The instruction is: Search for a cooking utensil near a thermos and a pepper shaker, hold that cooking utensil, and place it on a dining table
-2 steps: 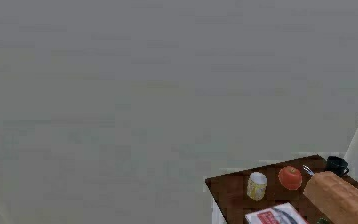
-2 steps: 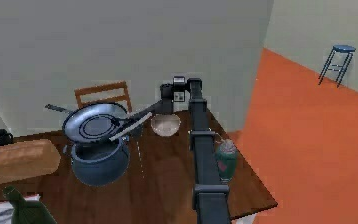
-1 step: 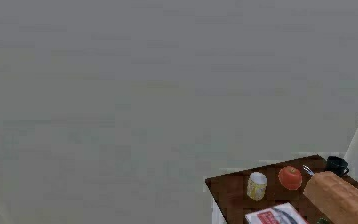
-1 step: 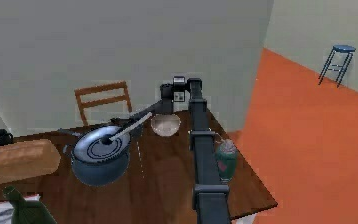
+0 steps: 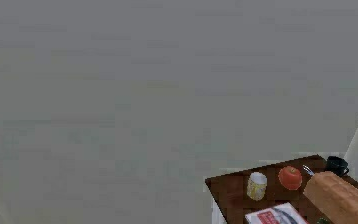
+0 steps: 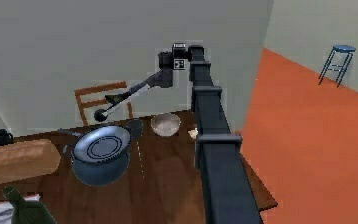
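As the arm (image 6: 212, 130) runs up the middle of the arm side view over the dining table (image 6: 162, 180), entries go left to right.
bread loaf (image 6: 25, 158): left edge, on the table.
pan (image 6: 102, 150): blue-grey, round, lower left of centre, over the tabletop; lifted or resting, cannot tell.
gripper (image 6: 105, 108): fingers end just above the pan; cannot tell whether it holds anything.
chair (image 6: 92, 93): wooden, behind the gripper, at the table's far edge.
bowl (image 6: 166, 124): white, centre, just left of the arm.
stool (image 6: 336, 62): upper right, on the orange floor (image 6: 307, 130).
forward view, lower right: pale cup (image 5: 257, 184), orange-red round thing (image 5: 290, 178).
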